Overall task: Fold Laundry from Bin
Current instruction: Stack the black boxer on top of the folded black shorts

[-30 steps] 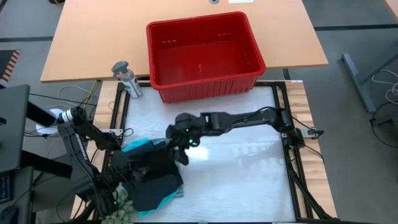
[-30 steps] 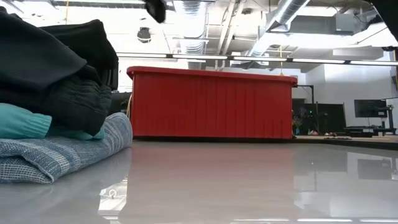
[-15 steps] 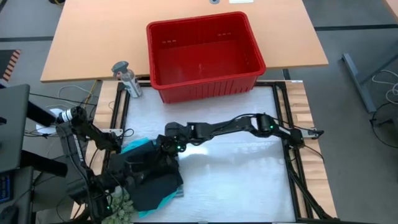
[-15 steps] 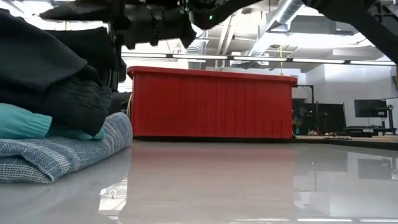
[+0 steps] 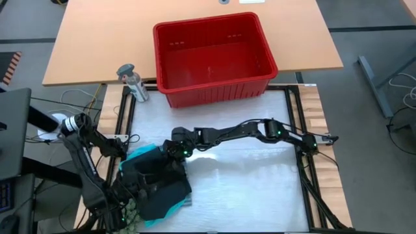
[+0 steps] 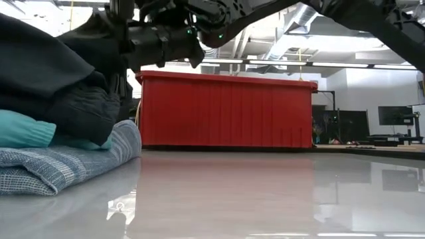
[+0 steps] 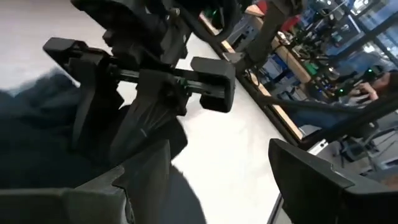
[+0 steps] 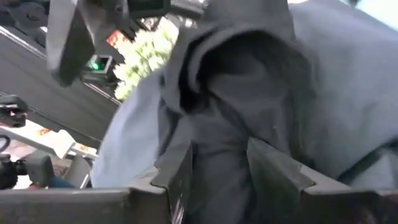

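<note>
Left gripper: sitting low over the laundry pile's near-left part, its arm folded up beside the pile; fingers are standing spread apart, holding nothing.
Laundry: lying heaped on the white table, well in front of the bin, black pieces on top.
Right gripper: reaching long and low across to the pile's far edge, fingers pinching a black fold.
Bin: standing behind the pile.

Lighting's bright, even overhead. I get glare off the glossy surface, ceiling strip lights blown out in low view. Both wrist views blurry, close stuff out of focus.
</note>
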Tool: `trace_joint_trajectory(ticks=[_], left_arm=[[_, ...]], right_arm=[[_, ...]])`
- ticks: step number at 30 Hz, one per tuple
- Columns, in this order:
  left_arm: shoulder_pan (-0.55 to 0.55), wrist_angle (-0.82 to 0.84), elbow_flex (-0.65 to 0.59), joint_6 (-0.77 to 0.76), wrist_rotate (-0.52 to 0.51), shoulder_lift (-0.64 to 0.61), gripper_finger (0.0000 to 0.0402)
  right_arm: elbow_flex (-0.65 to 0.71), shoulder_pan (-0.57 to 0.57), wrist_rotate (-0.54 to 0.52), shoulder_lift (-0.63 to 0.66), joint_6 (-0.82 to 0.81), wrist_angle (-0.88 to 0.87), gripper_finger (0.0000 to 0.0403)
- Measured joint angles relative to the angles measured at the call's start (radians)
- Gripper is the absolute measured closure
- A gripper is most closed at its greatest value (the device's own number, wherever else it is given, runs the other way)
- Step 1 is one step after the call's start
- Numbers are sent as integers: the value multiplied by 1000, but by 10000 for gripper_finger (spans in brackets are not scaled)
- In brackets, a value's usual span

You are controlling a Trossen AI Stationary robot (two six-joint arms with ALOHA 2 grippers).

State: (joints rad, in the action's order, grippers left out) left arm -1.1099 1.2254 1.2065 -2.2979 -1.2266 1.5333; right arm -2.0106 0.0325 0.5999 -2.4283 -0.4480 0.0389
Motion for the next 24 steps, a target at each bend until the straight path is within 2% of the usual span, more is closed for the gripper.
trace_joint_trajectory(ticks=[5,7,9,15,20,24], left_arm=[[-3,-178,-90,32,57,0,141],[0,-246,-112,96,114,0,141],[11,-242,-120,114,197,0,141],[33,-10,-119,-88,349,0,141],[51,163,-72,-83,508,0,141],[50,332,-24,-91,539,0,141]], right_arm=[[3,7,0,-2,3,-11,225],[2,7,0,-2,3,-8,225],[2,6,0,-2,3,-11,226],[2,8,0,-2,4,-21,226],[2,12,0,-2,11,-31,226],[2,11,-1,-2,12,-34,226]])
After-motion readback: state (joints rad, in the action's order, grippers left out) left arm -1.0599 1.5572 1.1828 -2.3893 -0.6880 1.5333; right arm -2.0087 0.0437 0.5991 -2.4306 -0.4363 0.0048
